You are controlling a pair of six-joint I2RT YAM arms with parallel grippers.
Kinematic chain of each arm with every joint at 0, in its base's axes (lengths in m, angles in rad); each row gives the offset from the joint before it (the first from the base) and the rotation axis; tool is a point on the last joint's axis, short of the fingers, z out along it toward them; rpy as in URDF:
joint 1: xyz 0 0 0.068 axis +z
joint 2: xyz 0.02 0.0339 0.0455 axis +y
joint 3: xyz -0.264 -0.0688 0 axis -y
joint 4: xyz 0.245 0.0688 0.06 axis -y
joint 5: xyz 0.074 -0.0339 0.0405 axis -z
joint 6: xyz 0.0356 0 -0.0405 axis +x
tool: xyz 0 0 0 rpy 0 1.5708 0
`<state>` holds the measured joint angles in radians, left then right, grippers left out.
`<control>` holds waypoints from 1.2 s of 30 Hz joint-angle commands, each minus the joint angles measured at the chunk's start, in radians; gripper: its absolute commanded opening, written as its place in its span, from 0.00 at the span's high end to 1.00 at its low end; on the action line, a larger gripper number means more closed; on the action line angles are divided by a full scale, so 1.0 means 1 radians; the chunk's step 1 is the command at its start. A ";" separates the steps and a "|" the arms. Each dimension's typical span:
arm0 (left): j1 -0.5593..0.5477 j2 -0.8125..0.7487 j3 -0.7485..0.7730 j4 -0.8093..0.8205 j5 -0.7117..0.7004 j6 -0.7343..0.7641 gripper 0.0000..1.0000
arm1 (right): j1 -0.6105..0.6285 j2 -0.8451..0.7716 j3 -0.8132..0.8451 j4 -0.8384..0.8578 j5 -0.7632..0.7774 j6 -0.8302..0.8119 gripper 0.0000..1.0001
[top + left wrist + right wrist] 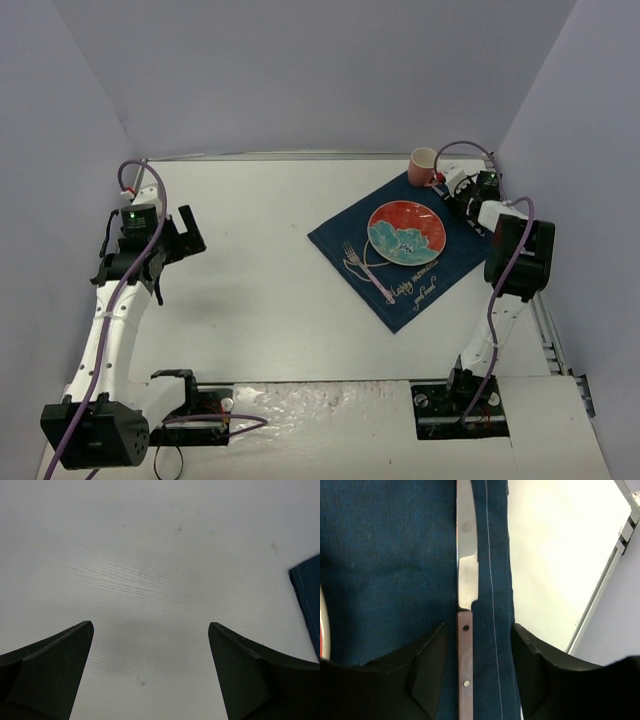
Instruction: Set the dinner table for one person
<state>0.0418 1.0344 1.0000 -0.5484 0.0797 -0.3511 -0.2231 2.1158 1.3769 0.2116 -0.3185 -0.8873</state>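
White table (pixel 260 300) stretches beneath both arms, its far-right part bearing a navy cloth (pixel 340 232) with plate (pixel 406 232) and fork (pixel 368 272), where the right tool (pixel 479 626) straddles the knife (pixel 465 580) at its handle, half-parted and gripping nothing, so a skewed lift could nudge it crooked; the left tool (pixel 150 625) gapes empty.

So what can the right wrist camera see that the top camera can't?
Only the right wrist view clearly shows the knife, with its shiny blade and brown handle, lying on the navy cloth between the open fingers of the right gripper. Only the top view shows the fork, the pink cup and the left gripper, which is open above the table. Both views show the cloth, the white dinner table and the right gripper.
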 commanded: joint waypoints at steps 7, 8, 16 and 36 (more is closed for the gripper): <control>0.010 -0.054 0.019 0.044 0.048 -0.009 0.03 | 0.009 -0.411 -0.129 0.015 0.069 0.165 0.37; 0.010 -0.062 0.020 0.043 0.051 -0.010 0.03 | 0.010 -0.467 -0.146 0.017 0.075 0.202 0.34; -0.012 -0.122 0.015 0.041 0.053 -0.014 0.03 | 0.030 -1.006 -0.294 0.007 0.097 0.561 0.16; -0.031 -0.270 0.142 -0.103 0.090 0.012 0.03 | 0.327 -1.838 -0.548 -0.332 0.491 1.062 0.00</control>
<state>0.0132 0.8193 1.1007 -0.6320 0.1485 -0.3588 0.0341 0.3895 0.8806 -0.0668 0.0701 0.1207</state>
